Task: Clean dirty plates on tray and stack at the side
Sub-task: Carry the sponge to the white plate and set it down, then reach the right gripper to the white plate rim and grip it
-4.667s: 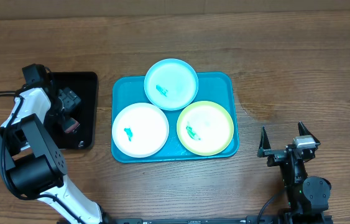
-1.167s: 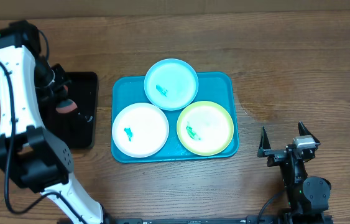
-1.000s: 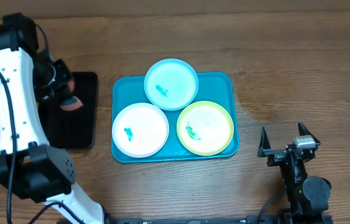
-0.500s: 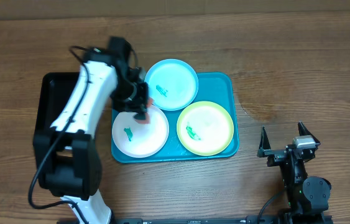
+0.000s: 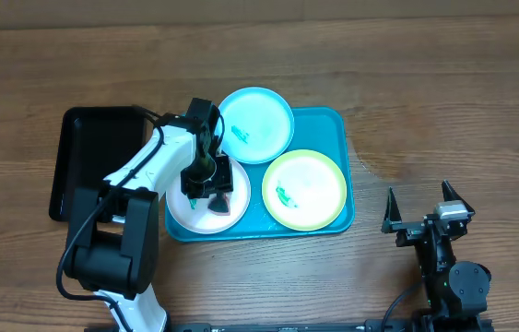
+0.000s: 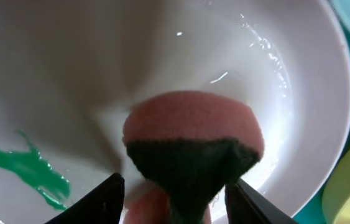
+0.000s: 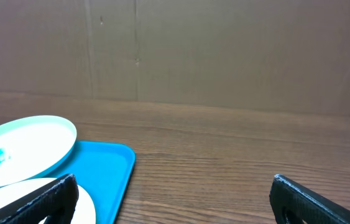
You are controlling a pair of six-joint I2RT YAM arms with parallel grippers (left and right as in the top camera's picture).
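Wooden table [image 5: 425, 111], blue tray [image 5: 333, 120] at centre. Left gripper [image 6: 175, 199] releasing sponge [image 6: 193, 130] over white plate [image 6: 100, 62] in tray's front-left corner; right gripper [image 5: 418, 201] open, empty, right of tray. Risk: plate skidding under sideways scrubbing, smear [image 6: 28, 171] missed.

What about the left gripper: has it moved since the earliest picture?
Yes. The left gripper, holding the sponge, went rightward from the black tray to the white plate.
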